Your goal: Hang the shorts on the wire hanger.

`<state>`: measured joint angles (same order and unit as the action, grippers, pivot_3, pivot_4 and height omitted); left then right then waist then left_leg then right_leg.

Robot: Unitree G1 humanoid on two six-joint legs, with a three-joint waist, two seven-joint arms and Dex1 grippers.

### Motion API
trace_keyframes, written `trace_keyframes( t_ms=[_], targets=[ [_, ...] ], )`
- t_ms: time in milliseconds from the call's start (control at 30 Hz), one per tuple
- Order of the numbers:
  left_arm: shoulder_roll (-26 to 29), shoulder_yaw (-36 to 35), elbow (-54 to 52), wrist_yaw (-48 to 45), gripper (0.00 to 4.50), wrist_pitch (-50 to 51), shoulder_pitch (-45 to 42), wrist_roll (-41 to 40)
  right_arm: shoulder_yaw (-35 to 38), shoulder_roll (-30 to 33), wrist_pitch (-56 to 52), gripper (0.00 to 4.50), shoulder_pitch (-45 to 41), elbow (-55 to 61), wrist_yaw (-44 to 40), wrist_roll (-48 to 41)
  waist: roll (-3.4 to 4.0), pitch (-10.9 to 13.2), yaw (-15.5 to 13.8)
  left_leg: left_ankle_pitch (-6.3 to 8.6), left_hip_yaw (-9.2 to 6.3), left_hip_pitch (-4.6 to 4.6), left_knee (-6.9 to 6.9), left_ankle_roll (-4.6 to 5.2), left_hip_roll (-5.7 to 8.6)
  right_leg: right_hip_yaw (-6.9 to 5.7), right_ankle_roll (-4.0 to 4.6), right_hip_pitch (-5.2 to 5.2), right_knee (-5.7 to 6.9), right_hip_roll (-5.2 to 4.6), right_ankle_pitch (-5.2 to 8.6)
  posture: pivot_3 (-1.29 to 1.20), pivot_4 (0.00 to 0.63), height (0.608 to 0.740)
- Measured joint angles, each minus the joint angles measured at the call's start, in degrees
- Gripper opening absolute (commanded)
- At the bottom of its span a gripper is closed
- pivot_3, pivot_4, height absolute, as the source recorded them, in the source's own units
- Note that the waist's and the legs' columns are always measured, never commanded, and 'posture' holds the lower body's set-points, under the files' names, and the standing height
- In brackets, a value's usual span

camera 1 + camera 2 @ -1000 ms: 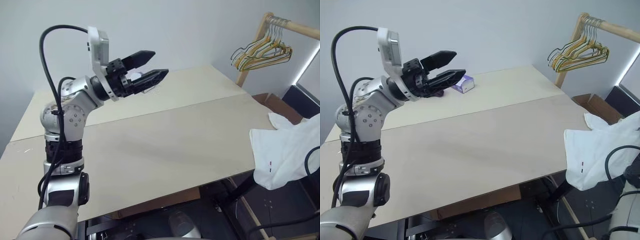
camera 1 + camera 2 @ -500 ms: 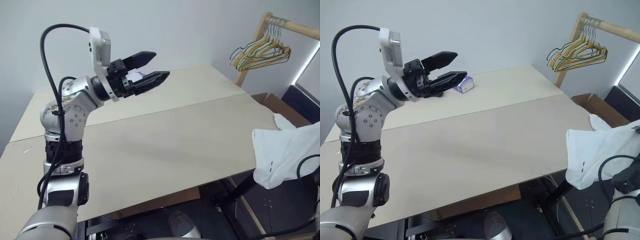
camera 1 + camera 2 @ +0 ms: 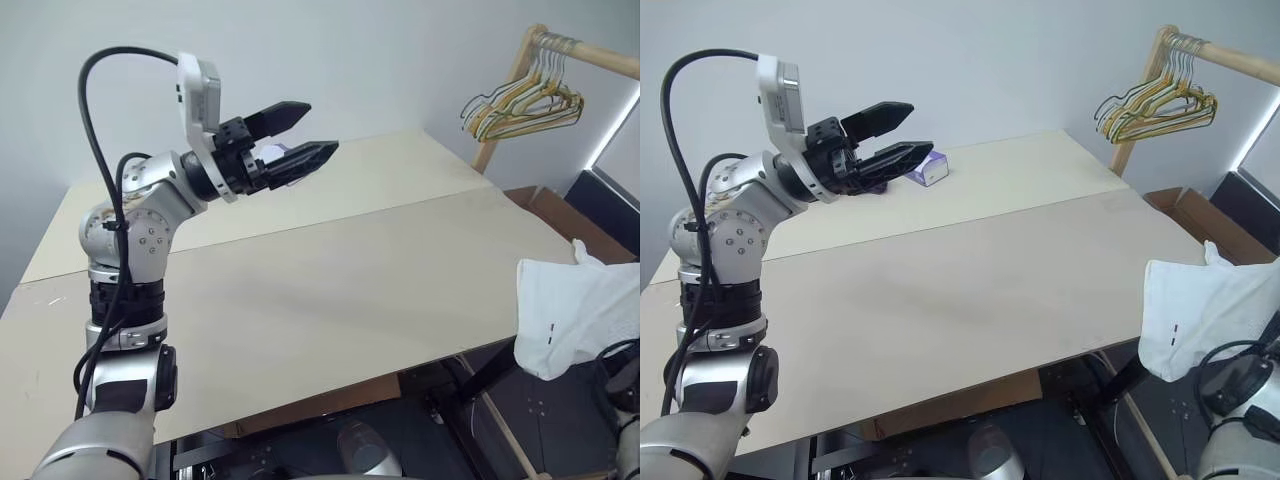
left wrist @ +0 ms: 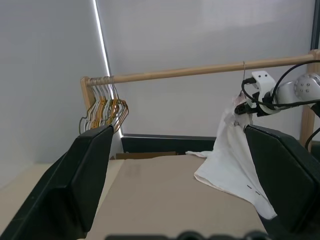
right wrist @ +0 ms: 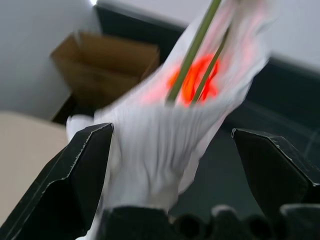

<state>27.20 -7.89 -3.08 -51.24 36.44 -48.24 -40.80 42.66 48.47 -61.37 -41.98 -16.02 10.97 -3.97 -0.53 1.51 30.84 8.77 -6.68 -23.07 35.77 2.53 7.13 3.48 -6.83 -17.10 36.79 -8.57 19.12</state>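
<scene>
The white shorts (image 3: 575,310) hang past the table's right edge, their lower corner near the table corner. In the left wrist view the shorts (image 4: 232,155) drape from the thin wire hanger (image 4: 244,67), whose hook sits on the wooden rail. My right gripper (image 4: 243,109) is up at the top of the cloth. In its own wrist view the fingers stand wide apart, with the shorts (image 5: 165,130) and the hanger's olive wires (image 5: 192,55) just ahead between them. My left gripper (image 3: 300,135) is held high over the table's far left, open and empty.
A bunch of yellow and green wire hangers (image 3: 525,100) hangs at the rail's (image 4: 200,71) far end. A small purple box (image 3: 928,168) lies on the far part of the pale table (image 3: 350,280). A cardboard box (image 3: 560,210) stands on the floor beyond the table's right side.
My right gripper has gone from shut to open, letting go of the shorts. The shorts have swung right, away from the table corner. The left arm has not moved.
</scene>
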Motion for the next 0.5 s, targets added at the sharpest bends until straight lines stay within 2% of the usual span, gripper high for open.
trace_keyframes(
  t_ms=[300, 400, 500],
  targets=[
    [0.1, 0.3, 0.1, -1.3, 4.5, -1.4, -0.1, 0.4, -4.8, -5.3, 12.8, 4.47, 4.8, 11.6, 2.0, 2.4, 0.01, 0.0, -0.1, -0.02, -0.03, 0.05, -0.01, 0.03, 0.0, 0.04, -0.01, -0.04, 0.04, 0.0, -0.01, -0.5, 0.0, 0.74],
    [0.1, 0.3, 0.2, -1.3, 4.5, -1.6, -0.1, 0.5, -5.9, -8.2, 23.6, 4.47, 7.6, 16.0, 2.5, 3.0, 0.01, 0.0, -0.1, -0.02, -0.05, 0.04, -0.01, 0.03, 0.0, 0.08, -0.01, -0.07, 0.08, 0.0, 0.0, -0.5, 0.0, 0.74],
    [0.4, 0.4, 0.0, -1.4, 4.5, -3.3, 0.6, 1.7, -7.5, -10.6, 33.4, 4.47, 9.5, 23.3, -4.8, -1.4, 0.01, 0.0, 0.2, -0.01, -0.03, 0.12, -0.01, 0.02, -0.02, 0.13, -0.28, -0.02, 0.1, 0.02, 0.14, -0.48, 0.0, 0.74]
  ],
)
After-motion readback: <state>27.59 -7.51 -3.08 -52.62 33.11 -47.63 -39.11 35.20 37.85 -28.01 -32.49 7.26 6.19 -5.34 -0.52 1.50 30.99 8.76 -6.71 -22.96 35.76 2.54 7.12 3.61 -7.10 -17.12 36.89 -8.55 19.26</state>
